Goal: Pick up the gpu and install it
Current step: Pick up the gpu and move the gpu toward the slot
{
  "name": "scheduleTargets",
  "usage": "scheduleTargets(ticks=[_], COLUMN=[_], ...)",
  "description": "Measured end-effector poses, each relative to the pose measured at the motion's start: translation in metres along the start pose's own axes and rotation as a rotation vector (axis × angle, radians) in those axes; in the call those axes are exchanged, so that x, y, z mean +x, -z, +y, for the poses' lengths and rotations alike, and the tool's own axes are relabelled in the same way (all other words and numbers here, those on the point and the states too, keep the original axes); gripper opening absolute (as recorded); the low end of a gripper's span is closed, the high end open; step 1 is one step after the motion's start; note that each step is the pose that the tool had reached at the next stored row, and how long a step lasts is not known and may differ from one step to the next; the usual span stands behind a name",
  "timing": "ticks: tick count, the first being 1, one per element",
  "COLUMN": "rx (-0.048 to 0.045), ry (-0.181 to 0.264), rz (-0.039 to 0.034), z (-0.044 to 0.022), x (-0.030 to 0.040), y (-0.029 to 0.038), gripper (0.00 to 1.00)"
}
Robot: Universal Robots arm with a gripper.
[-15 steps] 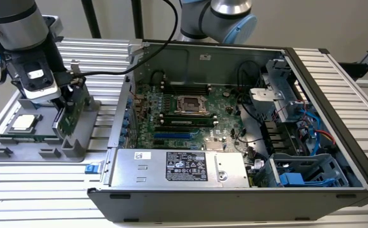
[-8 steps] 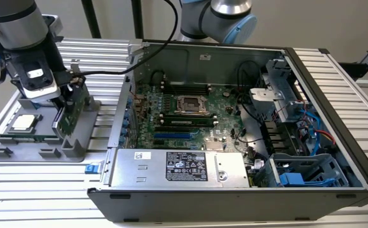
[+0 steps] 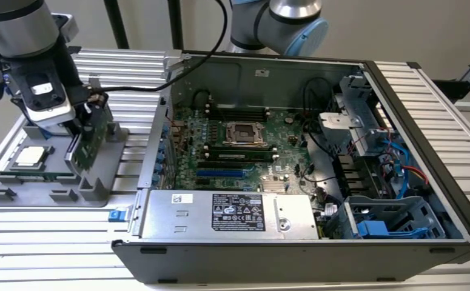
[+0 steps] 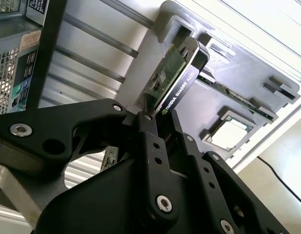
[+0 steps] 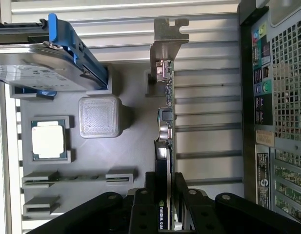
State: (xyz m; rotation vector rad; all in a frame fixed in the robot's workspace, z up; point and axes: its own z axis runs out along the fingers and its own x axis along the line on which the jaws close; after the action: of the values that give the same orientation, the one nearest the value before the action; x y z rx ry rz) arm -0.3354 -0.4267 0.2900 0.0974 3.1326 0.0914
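The gpu point(image 3: 90, 138) is held on edge above the grey fixture tray point(image 3: 24, 197), at the exterior view's left, beside the open computer case point(image 3: 396, 121). My gripper point(image 3: 83, 121) comes down on it from above. In both wrist views the black fingers point(image 4: 151, 141) press on either side of the gpu point(image 4: 178, 73), green board on one face and black cooler on the other. The silver bracket point(image 5: 168, 39) of the gpu point(image 5: 166, 122) points away from my gripper point(image 5: 165, 183). The card has left its slot.
The tray also holds a square silver CPU chip point(image 3: 31, 156) and a grey hard drive with blue rails point(image 5: 43, 63). Inside the case lie the green motherboard point(image 3: 243, 151) and the power supply point(image 3: 227, 212). A second arm point(image 3: 292, 24) stands behind the case.
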Motion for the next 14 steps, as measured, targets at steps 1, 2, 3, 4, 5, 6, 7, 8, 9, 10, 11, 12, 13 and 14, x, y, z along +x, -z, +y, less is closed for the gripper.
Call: scheduleTargets(ticks=[1, 2, 3, 4, 5, 6, 7, 8, 9, 10, 11, 12, 13, 14], rx=[0.0000, 0.0000, 0.0000, 0.0000, 0.0000, 0.0000, 0.0000, 0.0000, 0.0001, 0.0000, 0.0000, 0.0000, 0.0000, 0.0000], ry=[0.000, 0.000, 0.000, 0.000, 0.000, 0.000, 0.000, 0.000, 0.000, 0.000, 0.000, 0.000, 0.000, 0.000], rz=[0.0000, -0.0001, 0.0000, 0.0000, 0.0000, 0.0000, 0.0000, 0.0000, 0.0001, 0.0000, 0.0000, 0.0000, -0.0001, 0.0000], z=[0.0001, 0.0001, 0.0002, 0.0002, 0.0003, 0.0003, 0.0004, 0.0004, 0.0005, 0.0005, 0.0006, 0.0006, 0.0006, 0.0006], x=[0.0000, 0.0000, 0.0000, 0.0000, 0.0000, 0.0000, 0.0000, 0.0000, 0.0000, 0.0000, 0.0000, -0.0001, -0.0001, -0.0002], y=[0.0010, 0.0017, 0.0027, 0.0037, 0.0048, 0.0057, 0.0066, 0.0074, 0.0081, 0.0088, 0.0095, 0.0103, 0.0109, 0.0116], gripper=[0.00, 0.00, 0.00, 0.00, 0.00, 0.00, 0.00, 0.00, 0.00, 0.00, 0.00, 0.00, 0.00, 0.00])
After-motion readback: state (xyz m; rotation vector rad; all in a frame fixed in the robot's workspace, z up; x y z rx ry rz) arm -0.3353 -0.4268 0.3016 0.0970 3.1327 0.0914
